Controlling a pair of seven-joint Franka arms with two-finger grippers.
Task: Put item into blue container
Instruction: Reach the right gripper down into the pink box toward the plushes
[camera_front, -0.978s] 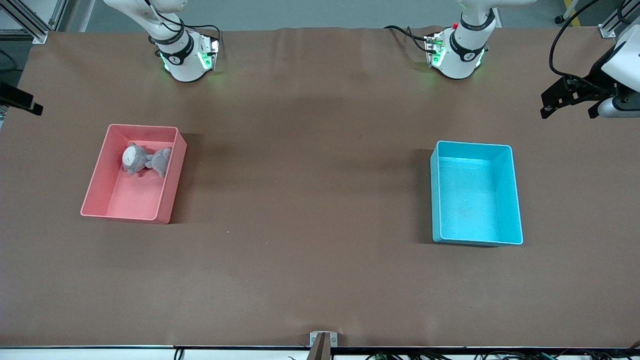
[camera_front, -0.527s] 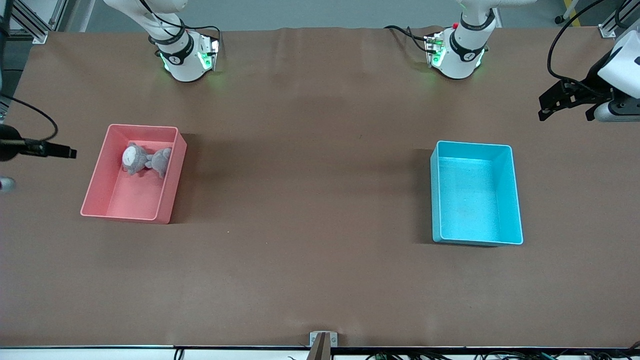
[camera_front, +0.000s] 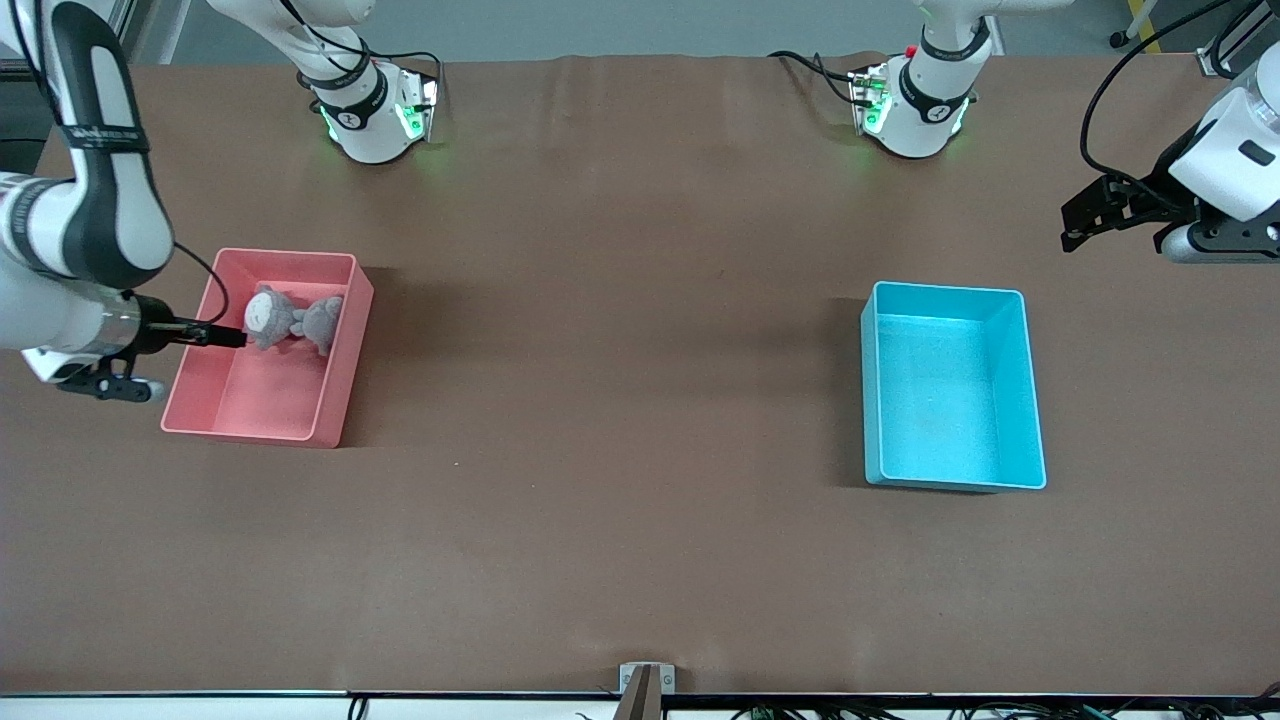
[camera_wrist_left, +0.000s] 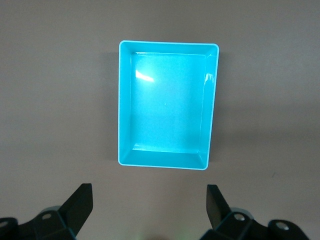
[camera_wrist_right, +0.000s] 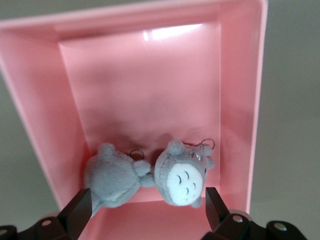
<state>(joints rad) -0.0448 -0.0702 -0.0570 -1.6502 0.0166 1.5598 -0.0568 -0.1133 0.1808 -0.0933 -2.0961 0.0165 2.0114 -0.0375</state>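
With both grippers spread empty, the right gripper (camera_front: 232, 338) over the pink bin (camera_front: 330, 420) could snag only one plush (camera_wrist_right: 182, 175), the other (camera_wrist_right: 111, 179) staying, while the left gripper (camera_front: 1078, 222) waits near the blue bin (camera_front: 1035, 440).

A robotics laboratory. Two arm bases (camera_front: 375, 115) bolted to a brown-covered table (camera_front: 620, 420), aluminium framing (camera_front: 60, 45) at its far corner and cables (camera_front: 810, 68) indicate this.

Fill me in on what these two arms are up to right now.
The right gripper, open, hangs over the pink bin, just above the two grey plush toys lying in the end of it nearest the robots. Nothing is gripped yet. The blue container sits empty toward the left arm's end of the table. The left gripper, also open and empty, waits above the table near it.
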